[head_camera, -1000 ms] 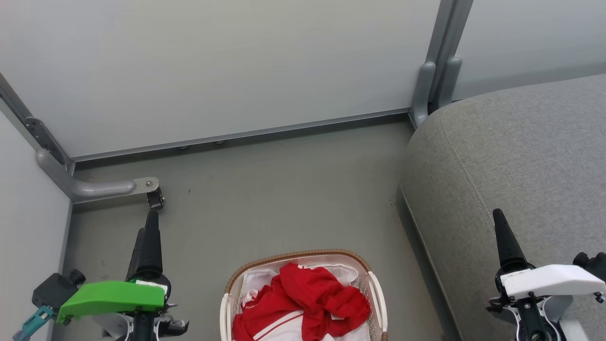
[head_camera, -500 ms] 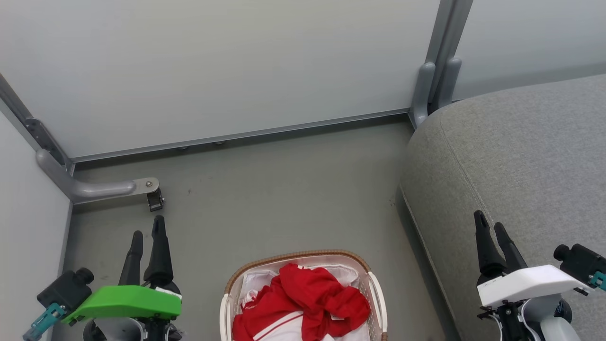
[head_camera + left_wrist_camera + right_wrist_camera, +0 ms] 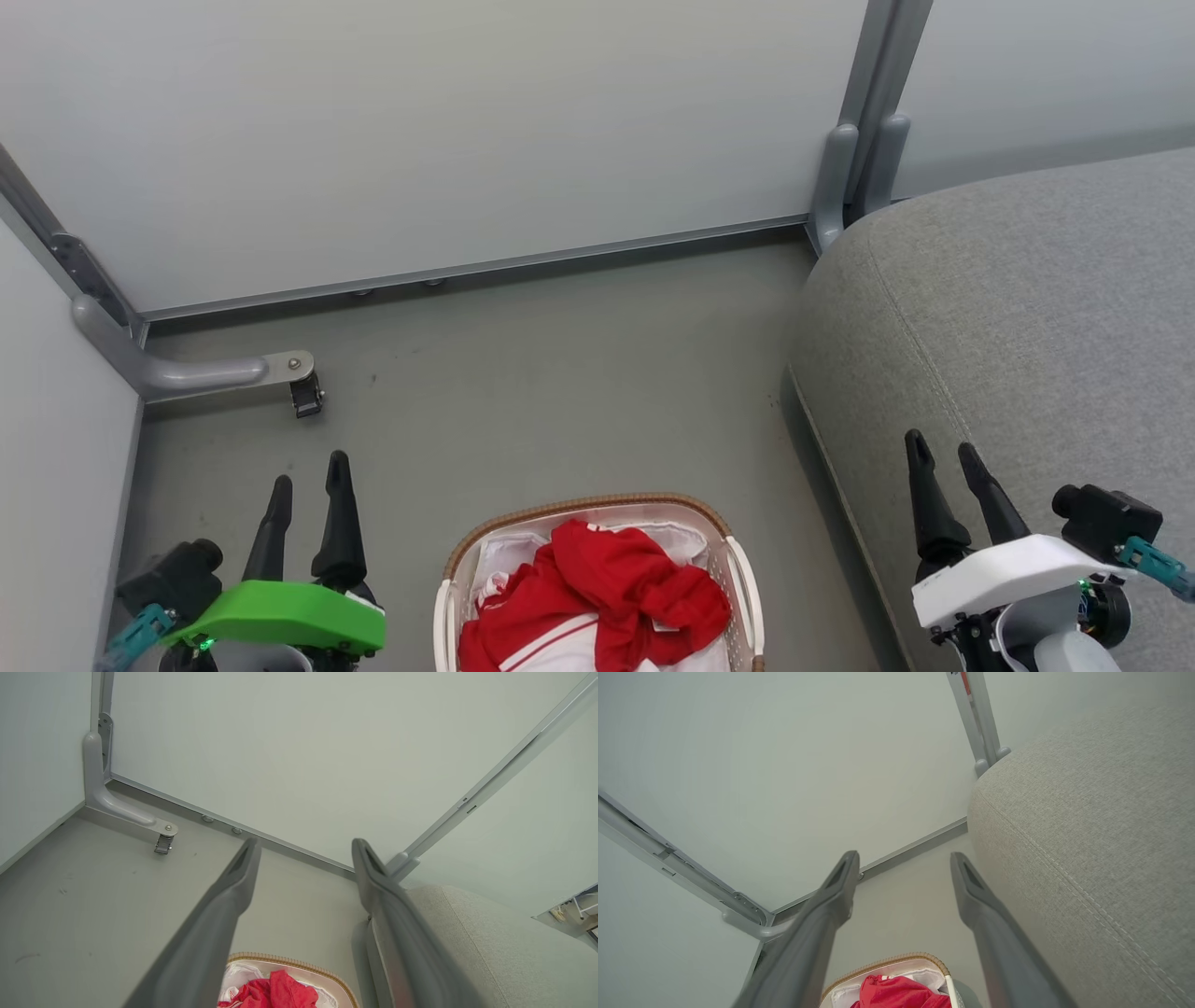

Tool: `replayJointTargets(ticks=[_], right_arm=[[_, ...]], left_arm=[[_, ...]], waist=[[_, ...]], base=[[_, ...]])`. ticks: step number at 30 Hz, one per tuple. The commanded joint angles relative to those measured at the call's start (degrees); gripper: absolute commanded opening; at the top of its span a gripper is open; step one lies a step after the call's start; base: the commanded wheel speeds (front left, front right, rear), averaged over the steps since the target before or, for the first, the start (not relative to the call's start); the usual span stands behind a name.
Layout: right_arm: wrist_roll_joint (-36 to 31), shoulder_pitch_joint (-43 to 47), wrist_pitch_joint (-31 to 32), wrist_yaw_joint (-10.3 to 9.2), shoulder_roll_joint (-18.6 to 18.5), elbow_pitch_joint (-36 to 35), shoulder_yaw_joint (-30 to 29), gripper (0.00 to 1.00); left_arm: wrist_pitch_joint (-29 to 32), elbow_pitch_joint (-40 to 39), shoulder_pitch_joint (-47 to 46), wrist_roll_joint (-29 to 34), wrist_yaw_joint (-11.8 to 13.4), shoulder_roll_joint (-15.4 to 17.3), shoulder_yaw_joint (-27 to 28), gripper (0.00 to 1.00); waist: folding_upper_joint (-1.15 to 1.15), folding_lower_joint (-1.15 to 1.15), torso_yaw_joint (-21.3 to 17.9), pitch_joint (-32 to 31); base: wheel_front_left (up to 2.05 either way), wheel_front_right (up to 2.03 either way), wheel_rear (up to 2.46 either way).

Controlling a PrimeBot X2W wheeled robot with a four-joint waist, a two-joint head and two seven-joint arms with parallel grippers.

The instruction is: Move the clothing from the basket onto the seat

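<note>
Now, left gripper and right gripper both gape empty either side of the near basket, red clothing heaped inside, so best pinch the heap's high middle, clear of the liner.

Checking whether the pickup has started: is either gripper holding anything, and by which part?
Nothing is held. The left gripper and right gripper are both open and empty; the clothing lies untouched in the basket.

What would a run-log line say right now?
left gripper: open, empty | right gripper: open, empty | red clothing: in basket | grey seat: right of basket
</note>
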Motion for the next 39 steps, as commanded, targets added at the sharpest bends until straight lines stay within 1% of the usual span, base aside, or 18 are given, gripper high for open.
replayJointTargets(ticks=[1,14,39], right_arm=[[-2.1,0.1,-0.6,0.01,-0.4,-0.3,0.3,1.0],[-10.9,-1.0,-2.5,0.01,-0.5,0.7,1.6,1.0],[-23.8,0.0,-5.7,0.01,-0.6,1.4,3.0,1.0]], left_arm=[[-0.6,-0.2,0.2,1.8,0.3,0.4,-0.2,1.0],[-2.5,1.9,0.5,8.6,0.5,0.5,-1.4,1.0],[-5.6,5.0,0.9,18.1,0.1,0.6,-2.3,1.0]], waist=[[0.0,0.0,0.0,0.0],[0.0,0.0,0.4,-0.1],[0.0,0.0,1.1,-0.2]], base=[[0.0,0.0,0.0],[0.0,0.0,0.0],[0.0,0.0,0.0]])
